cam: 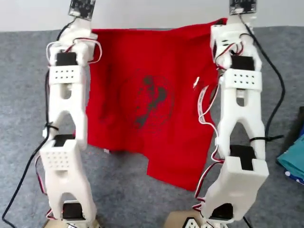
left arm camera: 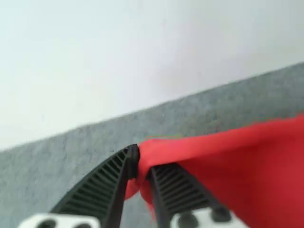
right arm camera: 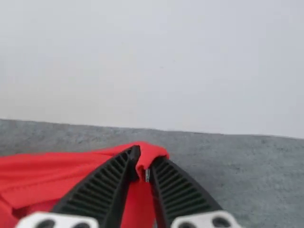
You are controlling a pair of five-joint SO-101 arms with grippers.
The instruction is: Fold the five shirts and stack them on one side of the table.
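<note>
The left gripper (left arm camera: 138, 164) is closed tight on one far corner of the red shirt (left arm camera: 237, 166), and the cloth runs from its fingertips toward the other arm. Between the two arms the shirt is spread with its far edge held up above the grey table (cam: 118, 190), print facing up, its near hem uneven. The right gripper (right arm camera: 142, 164) pinches the opposite far corner. Outside the right arm lies a teal cloth (cam: 294, 161).
</note>
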